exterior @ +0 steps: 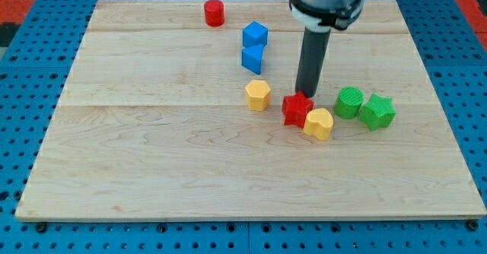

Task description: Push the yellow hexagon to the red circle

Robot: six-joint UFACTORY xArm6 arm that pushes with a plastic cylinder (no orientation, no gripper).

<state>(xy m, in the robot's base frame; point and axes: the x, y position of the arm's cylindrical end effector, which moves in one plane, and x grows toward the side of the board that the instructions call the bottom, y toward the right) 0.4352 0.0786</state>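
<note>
2 blue blocks sit touching at 12 o'clock; red star touches yellow heart; green cylinder and green star touch at 3 o'clock.

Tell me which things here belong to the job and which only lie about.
For the job: yellow hexagon; red circle; my tip, right of the hexagon, at the red star.
Lying about: red star; yellow heart; two blue blocks; two green blocks.

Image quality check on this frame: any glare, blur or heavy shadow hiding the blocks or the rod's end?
Camera view: even, soft light, no glare on the wooden board; blocks sharp with only faint shadows. My tip sits just behind the red star, its very end partly hidden. The arm's upper housing is cropped at the view's top.
</note>
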